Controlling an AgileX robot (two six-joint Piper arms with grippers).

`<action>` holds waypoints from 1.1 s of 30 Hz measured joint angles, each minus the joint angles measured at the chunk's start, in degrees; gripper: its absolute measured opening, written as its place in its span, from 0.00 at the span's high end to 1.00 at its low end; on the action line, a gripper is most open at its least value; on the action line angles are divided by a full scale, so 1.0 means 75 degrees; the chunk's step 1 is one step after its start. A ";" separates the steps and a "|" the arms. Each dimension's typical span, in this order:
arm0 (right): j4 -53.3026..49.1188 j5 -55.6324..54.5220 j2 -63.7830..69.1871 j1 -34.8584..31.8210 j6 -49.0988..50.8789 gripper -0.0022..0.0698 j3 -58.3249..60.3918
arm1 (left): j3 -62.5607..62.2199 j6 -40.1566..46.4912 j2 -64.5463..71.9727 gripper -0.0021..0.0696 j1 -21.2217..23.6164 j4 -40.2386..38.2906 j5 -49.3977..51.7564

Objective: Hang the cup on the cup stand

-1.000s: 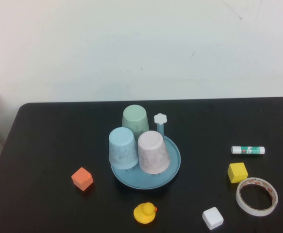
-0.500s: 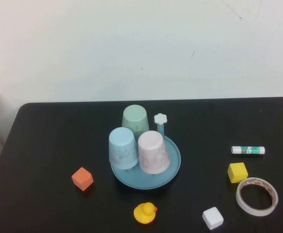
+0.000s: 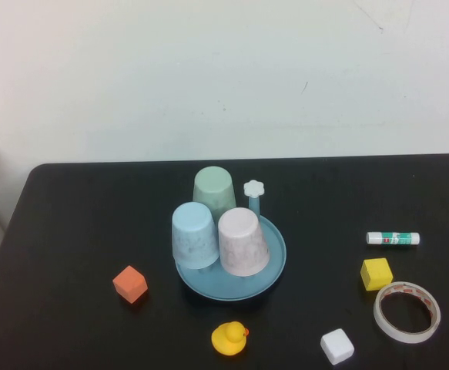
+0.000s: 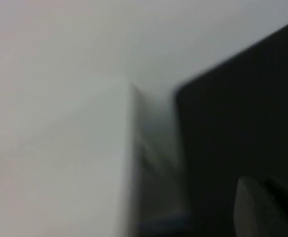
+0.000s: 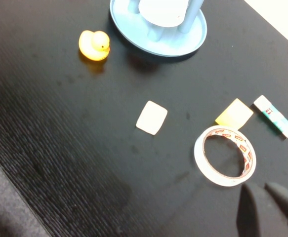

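— Where's the pink cup [image 3: 242, 241]?

— Upside down on the cup stand [image 3: 272, 270], beside the light blue cup [image 3: 195, 235] and in front of the green cup [image 3: 215, 191]. One white-capped peg [image 3: 254, 189] stands bare.

— And the arms?

— Both pulled back. The right gripper [image 5: 268, 205] hangs over the near right of the table [image 3: 78, 223], by the tape roll [image 5: 225, 155], fingers closed on nothing. The left gripper [image 4: 262, 207] is at the table's left edge, pinched together too, empty.

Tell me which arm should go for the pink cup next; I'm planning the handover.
Probably right. The right gripper, shut, overlooks the cup stand holding the pink cup. The left gripper, shut, faces only the table edge.
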 joint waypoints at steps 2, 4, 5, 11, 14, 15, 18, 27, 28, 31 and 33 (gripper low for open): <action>0.0000 0.0000 0.0000 0.0000 0.0000 0.97 0.0000 | 0.0000 -0.2448 0.0000 0.97 0.0000 0.0251 0.0393; 0.0000 0.0000 0.0000 0.0000 0.0000 0.97 0.0000 | 0.0000 -0.4280 0.0000 0.97 0.0000 0.0727 0.0497; 0.0000 0.0000 0.0000 0.0000 0.0018 0.97 0.0000 | 0.0000 -0.4934 0.0000 0.97 0.0000 0.0940 0.0511; 0.0000 0.0000 0.0000 0.0000 0.0050 0.97 0.0000 | 0.0000 -0.5976 0.0000 0.97 -0.0105 0.1270 0.0625; 0.0000 0.0000 0.0000 0.0000 0.0065 0.97 0.0000 | 0.0000 -0.6050 0.0000 0.97 -0.0118 0.1270 0.0705; 0.0000 0.0000 0.0000 0.0000 0.0065 0.97 0.0000 | 0.0000 -0.6050 0.0000 0.97 -0.0118 0.1270 0.0741; 0.0000 0.0000 0.0000 0.0000 0.0065 0.97 0.0000 | 0.0003 -0.5931 0.0000 0.97 -0.0136 0.1287 0.0961; 0.0000 0.0000 0.0000 0.0000 0.0065 0.97 0.0000 | 0.1112 -0.4990 -0.0894 0.97 -0.0650 0.1117 0.0743; 0.0000 0.0000 0.0000 0.0000 0.0065 0.97 0.0000 | 0.1304 -0.4937 -0.1109 0.97 -0.0650 0.1117 0.0591; 0.0013 0.0000 0.0000 0.0000 0.0079 0.97 0.0000 | 0.1821 -0.4859 -0.1635 0.97 -0.0650 0.1113 0.0308; 0.0013 0.0000 0.0000 0.0000 0.0079 0.97 0.0000 | 0.2139 -0.4652 -0.1864 0.97 -0.0650 0.1113 0.0253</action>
